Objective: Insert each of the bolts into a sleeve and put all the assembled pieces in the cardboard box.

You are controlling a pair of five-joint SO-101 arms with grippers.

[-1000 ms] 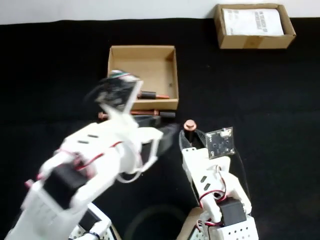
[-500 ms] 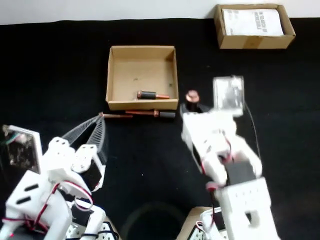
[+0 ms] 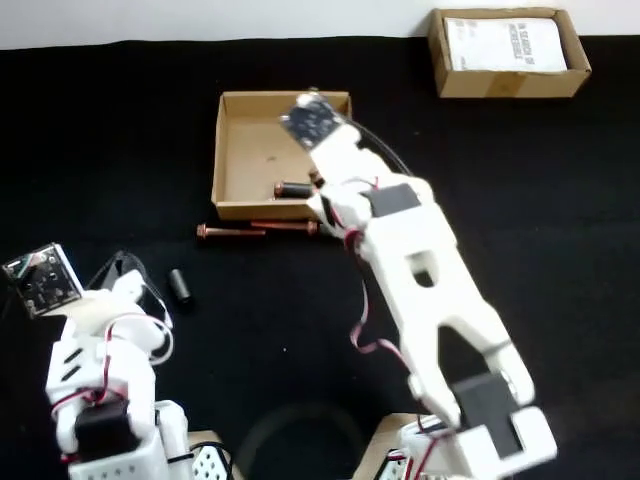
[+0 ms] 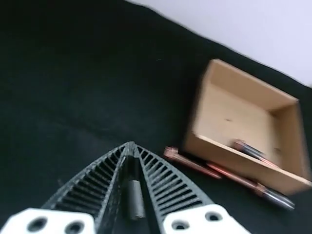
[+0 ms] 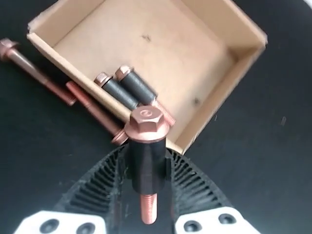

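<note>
Progress: two assembled pieces (image 5: 114,92) lie in the cardboard box (image 3: 240,150), upper centre of the high view. A third piece (image 5: 144,168), a bolt seated in its sleeve, is clamped head-up between the fingers of the right gripper (image 5: 145,156), which hovers over the box's near wall. It is not yet dropped.

Left to do, by my reading: release this one, then deal with the two bare bolts (image 3: 232,231) lying end to end on the worktop (image 3: 520,250) just in front of the box.

One loose sleeve (image 3: 181,285) lies lower left. The left gripper (image 4: 129,146) has its fingers closed tip to tip and is empty. The sleeve sits on the worktop beneath them, just beside, ungripped.
</note>
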